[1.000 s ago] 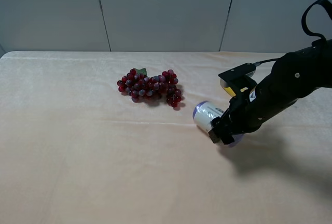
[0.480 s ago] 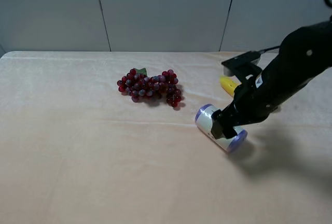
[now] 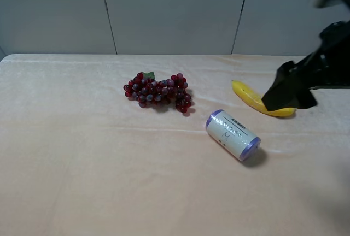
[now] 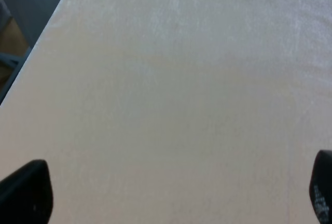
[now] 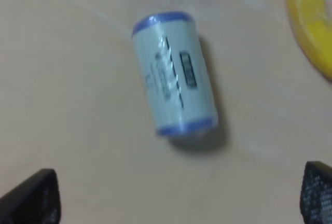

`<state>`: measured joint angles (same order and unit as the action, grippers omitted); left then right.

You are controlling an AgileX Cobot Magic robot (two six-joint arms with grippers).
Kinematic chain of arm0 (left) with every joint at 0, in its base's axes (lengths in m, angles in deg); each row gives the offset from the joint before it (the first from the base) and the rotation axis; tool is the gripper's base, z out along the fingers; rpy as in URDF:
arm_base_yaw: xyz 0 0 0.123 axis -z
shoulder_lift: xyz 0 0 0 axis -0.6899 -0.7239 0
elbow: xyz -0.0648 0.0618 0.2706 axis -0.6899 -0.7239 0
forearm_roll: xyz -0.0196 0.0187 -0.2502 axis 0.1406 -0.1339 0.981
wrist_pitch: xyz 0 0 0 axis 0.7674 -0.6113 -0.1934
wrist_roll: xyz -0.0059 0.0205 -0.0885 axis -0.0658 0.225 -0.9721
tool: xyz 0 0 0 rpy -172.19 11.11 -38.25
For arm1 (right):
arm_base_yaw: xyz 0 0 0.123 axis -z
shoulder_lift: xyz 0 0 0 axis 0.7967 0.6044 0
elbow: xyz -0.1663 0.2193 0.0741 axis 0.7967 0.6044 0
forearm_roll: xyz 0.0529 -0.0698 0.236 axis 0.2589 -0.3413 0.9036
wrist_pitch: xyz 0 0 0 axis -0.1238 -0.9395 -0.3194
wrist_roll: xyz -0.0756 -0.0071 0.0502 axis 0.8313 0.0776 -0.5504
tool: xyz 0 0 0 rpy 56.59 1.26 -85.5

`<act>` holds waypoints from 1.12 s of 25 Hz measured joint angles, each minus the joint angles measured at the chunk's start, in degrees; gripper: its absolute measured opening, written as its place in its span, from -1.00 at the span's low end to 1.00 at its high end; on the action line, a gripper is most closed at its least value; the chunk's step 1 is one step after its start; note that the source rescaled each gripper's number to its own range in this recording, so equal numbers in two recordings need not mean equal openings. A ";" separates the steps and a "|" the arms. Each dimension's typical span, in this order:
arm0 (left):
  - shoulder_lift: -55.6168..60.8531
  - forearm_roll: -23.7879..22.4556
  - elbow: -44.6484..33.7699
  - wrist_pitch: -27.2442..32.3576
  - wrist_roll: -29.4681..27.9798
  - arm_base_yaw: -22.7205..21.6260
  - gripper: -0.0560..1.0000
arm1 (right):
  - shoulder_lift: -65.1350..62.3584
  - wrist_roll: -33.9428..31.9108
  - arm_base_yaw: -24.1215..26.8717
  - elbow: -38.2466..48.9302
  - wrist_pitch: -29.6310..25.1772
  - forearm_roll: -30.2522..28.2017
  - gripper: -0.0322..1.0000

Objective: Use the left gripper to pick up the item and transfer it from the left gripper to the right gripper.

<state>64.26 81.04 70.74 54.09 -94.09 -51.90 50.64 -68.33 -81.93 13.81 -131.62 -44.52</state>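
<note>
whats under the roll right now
The roll lies on its side on the bare cream tablecloth, with its shadow beside it. Nothing shows under it, though the contact patch is hidden. The banana and grapes lie apart.

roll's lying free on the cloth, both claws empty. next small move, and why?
Probably draw the open right gripper further up and away, as the roll has already been set down. The roll lies on its side on the table, apart from the banana and the grapes. The left wrist view shows only bare cloth between open fingers, so that claw is not near it. The right gripper, open, is already moving up and away from the roll.
</note>
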 joint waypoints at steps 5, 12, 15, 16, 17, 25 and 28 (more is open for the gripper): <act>0.00 0.00 0.00 0.00 0.00 0.00 0.97 | -13.96 -4.08 0.00 1.64 -8.38 -0.20 1.00; 0.00 0.00 0.00 0.00 0.00 0.00 0.97 | -35.20 -5.01 0.00 13.45 -10.21 -2.14 1.00; 0.00 0.00 0.00 0.00 0.00 0.00 0.97 | -42.64 -5.48 0.00 17.29 -8.71 -3.26 1.00; 0.00 0.00 0.00 0.00 0.00 0.00 0.97 | -45.02 -6.04 0.00 18.23 -7.51 -3.69 1.00; 0.00 0.00 0.00 0.00 0.00 0.00 0.97 | -46.90 -6.30 0.00 19.31 -6.37 -3.69 1.00; 0.00 0.00 0.00 0.00 0.00 0.00 0.97 | -57.92 -4.27 0.00 24.76 0.27 -3.69 1.00; 0.00 0.00 0.00 0.00 0.00 0.00 0.97 | -58.19 -4.06 0.00 24.93 0.38 -3.69 1.00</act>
<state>64.26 81.04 70.74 54.09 -94.09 -51.90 -7.55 -72.39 -81.93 38.75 -131.24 -48.21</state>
